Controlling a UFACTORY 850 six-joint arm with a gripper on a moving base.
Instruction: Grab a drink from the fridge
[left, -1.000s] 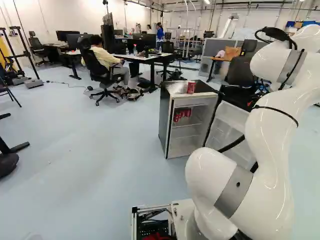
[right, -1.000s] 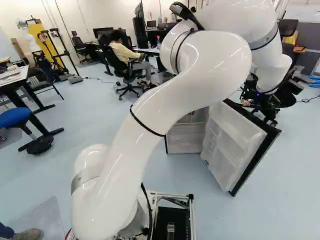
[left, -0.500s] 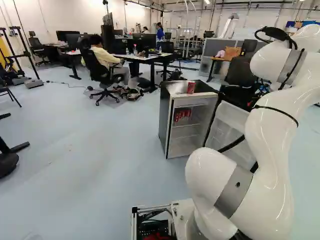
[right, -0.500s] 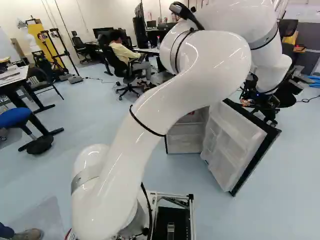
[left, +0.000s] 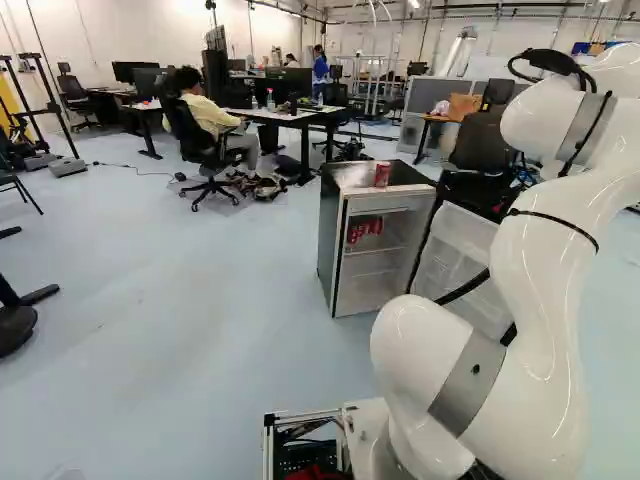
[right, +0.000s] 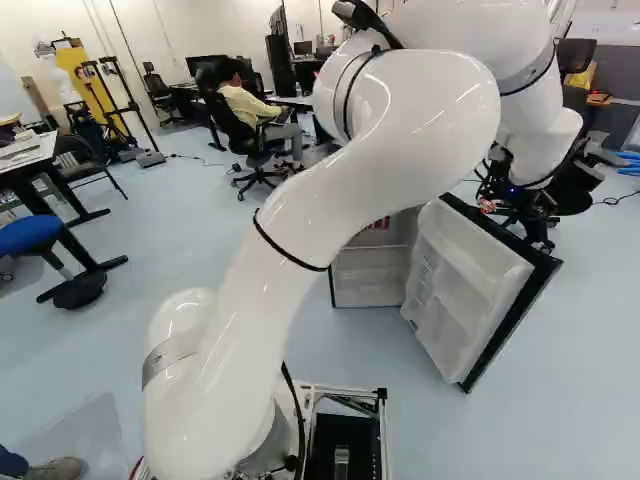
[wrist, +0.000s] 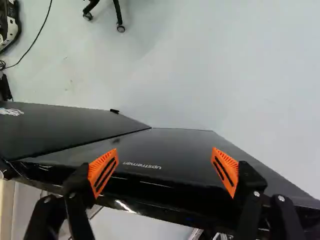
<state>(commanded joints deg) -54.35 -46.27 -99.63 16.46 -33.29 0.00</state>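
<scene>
In the right base view my black gripper (right: 522, 207) is beyond the fridge's open door (right: 465, 285). From the wrist view, the gripper (wrist: 164, 171) stands wide open, its orange pads above the door's black outer face (wrist: 170, 145) and near its edge, nothing gripped. The fridge (left: 340, 250) is at the centre of the left base view, its front uncovered. Several red cans (left: 365, 230) sit on its upper shelf; another red can (left: 382, 175) stands on top. My arm hides much of the fridge in the right base view.
A dark office chair (left: 480, 150) stands behind the fridge door. Beyond the fridge are desks (left: 290, 117) and a chair with a seated person. A blue stool (right: 32, 235) and a table (right: 30, 155) are at the left of the right base view.
In the right base view my upper arm has shifted slightly left and the gripper a little left, uncovering red cans in the fridge. The base has not moved.
</scene>
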